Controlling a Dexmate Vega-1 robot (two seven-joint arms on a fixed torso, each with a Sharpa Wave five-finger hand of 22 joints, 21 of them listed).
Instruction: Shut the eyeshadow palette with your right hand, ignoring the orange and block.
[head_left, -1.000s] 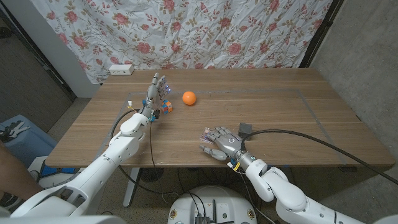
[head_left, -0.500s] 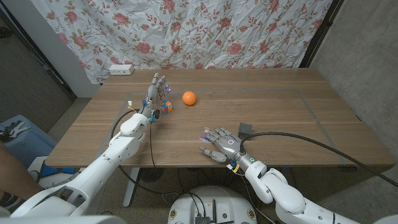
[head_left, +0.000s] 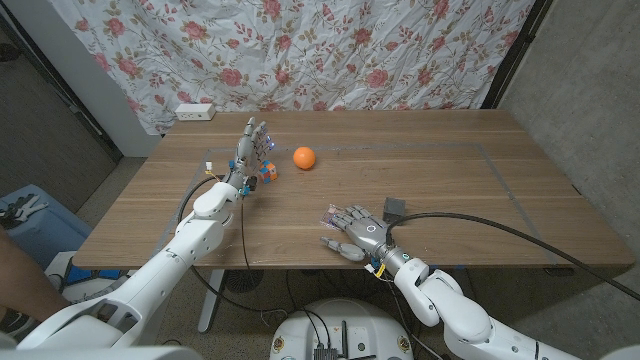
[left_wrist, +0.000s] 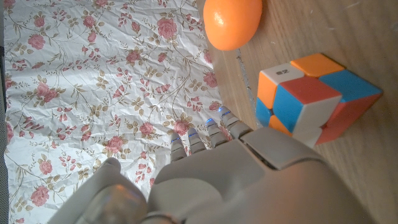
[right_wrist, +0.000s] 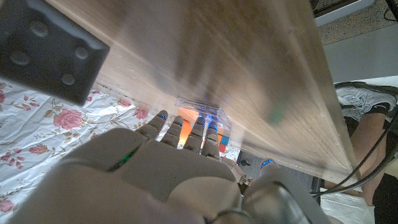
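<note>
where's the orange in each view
Head view: orange on the table's far part, just right of the left hand.
Left wrist view: at the top edge, near the colourful cube.
Right wrist view: an orange blur past the fingertips, too unclear to name.
Shared landmark: the floral cloth.

A small dark mark sits on one white tile of the puzzle cube (left_wrist: 314, 96) in the left wrist view; it looks like two characters, perhaps a brand logo, but it is too small to read with certainty; nothing else in the pictures carries legible writing, numbers or signs.
</note>
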